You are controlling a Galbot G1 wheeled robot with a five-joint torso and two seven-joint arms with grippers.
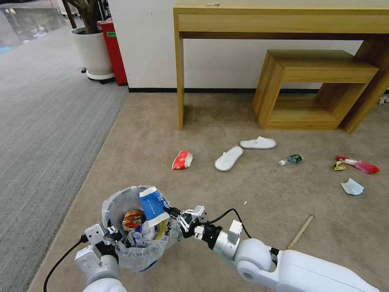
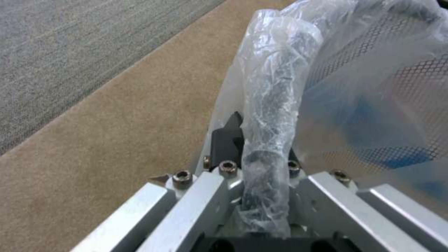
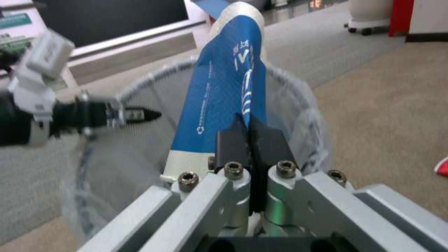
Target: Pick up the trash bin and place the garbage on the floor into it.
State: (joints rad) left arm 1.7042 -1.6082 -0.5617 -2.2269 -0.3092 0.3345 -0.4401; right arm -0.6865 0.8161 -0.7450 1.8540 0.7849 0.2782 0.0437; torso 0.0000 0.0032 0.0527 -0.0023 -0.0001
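jaws of right gripper (image 1: 169, 211) pinch flattened blue paper cup (image 1: 153, 205) over mesh bin (image 1: 121, 202).

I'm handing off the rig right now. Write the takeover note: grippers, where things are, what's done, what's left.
Left gripper: shut on the trash bin rim, holding it at the robot's left front.
Right gripper: shut on the blue-white paper cup, held over the bin's opening, not yet released.
Done: some litter already lies in the bin.
Left on the floor: red-white cup, two white slippers, small bottle, red and yellow wrappers, white paper, wooden stick.
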